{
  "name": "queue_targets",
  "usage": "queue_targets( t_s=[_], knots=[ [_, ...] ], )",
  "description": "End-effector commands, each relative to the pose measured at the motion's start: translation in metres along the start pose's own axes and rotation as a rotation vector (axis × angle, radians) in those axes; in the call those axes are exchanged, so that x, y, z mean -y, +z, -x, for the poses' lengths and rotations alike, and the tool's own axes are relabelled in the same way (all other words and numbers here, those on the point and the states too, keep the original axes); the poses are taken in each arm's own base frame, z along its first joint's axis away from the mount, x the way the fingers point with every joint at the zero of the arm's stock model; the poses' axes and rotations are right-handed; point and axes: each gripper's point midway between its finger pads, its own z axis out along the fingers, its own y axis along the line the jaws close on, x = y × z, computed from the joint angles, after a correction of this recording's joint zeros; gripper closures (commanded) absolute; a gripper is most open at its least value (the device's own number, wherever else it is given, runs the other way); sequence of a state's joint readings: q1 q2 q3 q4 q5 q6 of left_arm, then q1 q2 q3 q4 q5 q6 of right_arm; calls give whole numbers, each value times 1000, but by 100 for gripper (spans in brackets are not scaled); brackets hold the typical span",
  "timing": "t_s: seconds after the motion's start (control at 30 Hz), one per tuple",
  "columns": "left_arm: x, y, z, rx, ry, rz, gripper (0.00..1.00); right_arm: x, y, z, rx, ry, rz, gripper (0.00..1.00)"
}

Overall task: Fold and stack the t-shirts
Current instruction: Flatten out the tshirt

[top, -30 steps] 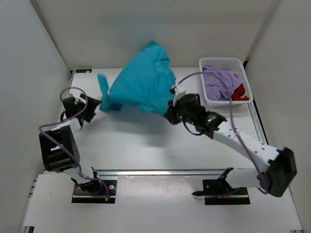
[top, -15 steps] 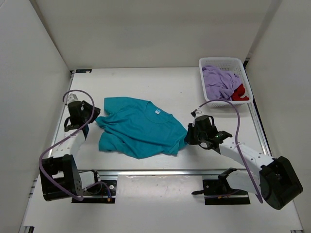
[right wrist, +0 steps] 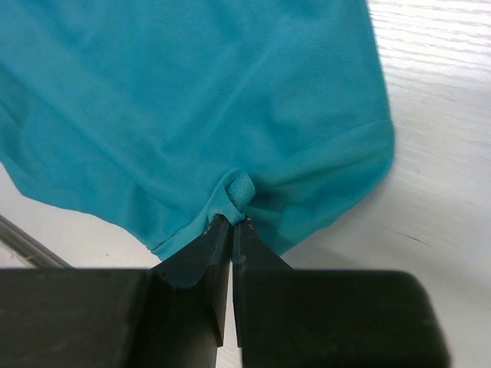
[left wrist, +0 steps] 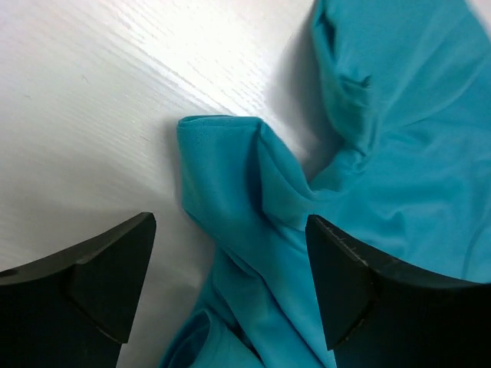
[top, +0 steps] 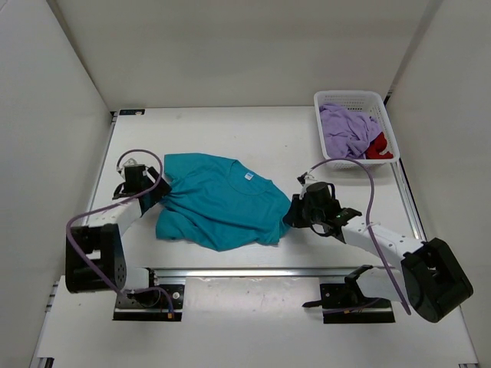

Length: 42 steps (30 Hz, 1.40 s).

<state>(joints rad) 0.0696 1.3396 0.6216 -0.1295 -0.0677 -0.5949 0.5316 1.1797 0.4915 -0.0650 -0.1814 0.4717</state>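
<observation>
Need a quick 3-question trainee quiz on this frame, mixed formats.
1. True or false: the right gripper is shut on an edge of the teal t-shirt.
2. What lies in the basket? A) lavender t-shirt and red t-shirt; B) teal and red; C) nothing.
3. Fill in: the left gripper is ____ (open/shut).
Key: 1 true; 2 A; 3 open.

Teal-turquoise cloth t-shirt (top: pixel 219 203) lies spread, rumpled, mid-frame; lavender cloth t-shirt (top: pixel 345 129) and red cloth t-shirt (top: pixel 378 147) sit bunched together upper right.
</observation>
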Motion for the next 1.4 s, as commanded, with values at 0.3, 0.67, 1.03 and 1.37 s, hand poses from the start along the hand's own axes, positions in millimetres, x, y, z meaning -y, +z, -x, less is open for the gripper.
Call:
queue_targets(
  t_s=[0.3,0.67,1.03,1.37],
  knots=[
    [70,39,55,24,0,-129,95,-15,9,26,58,13,66,100],
    [175,-163,181,389,30,-514,100,-44,-38,92,260,-37,89,100],
    [149,-229,179,490,41,-514,100,-22,-72,76,338,15,32,100],
    [211,-169,210,422,157,-455,100,16,-39,73,234,109,-58,100]
  ],
)
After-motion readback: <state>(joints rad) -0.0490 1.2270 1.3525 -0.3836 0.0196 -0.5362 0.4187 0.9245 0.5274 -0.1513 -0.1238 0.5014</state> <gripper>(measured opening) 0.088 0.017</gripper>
